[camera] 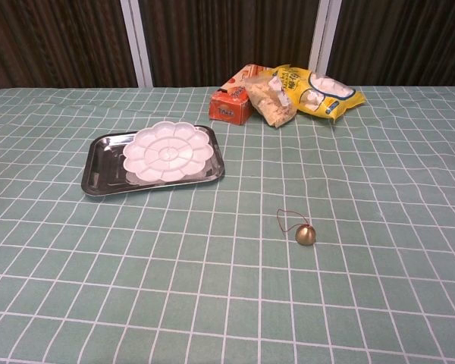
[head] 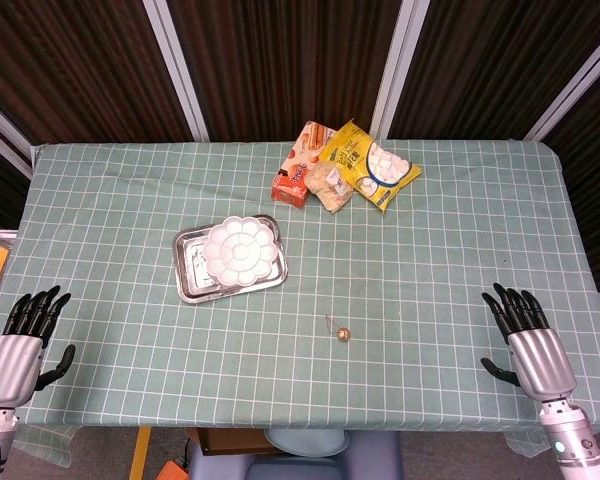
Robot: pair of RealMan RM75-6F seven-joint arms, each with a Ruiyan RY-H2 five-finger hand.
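My left hand (head: 25, 335) hovers at the near left corner of the table, fingers apart and holding nothing. My right hand (head: 525, 335) hovers near the right front edge, also spread and empty. Neither hand shows in the chest view. Between them, a small brass bell (head: 344, 334) (camera: 305, 235) with a thin string loop lies on the green checked cloth (head: 430, 260), far from both hands. A white flower-shaped palette (head: 240, 248) (camera: 169, 151) sits in a steel tray (head: 192, 282) (camera: 97, 174) left of centre.
At the back of the table lie an orange snack box (head: 298, 170) (camera: 231, 105), a pale bag of snacks (head: 330, 188) (camera: 271, 102) and a yellow bag of marshmallows (head: 375, 165) (camera: 322, 89), touching one another. Dark panels stand behind the table.
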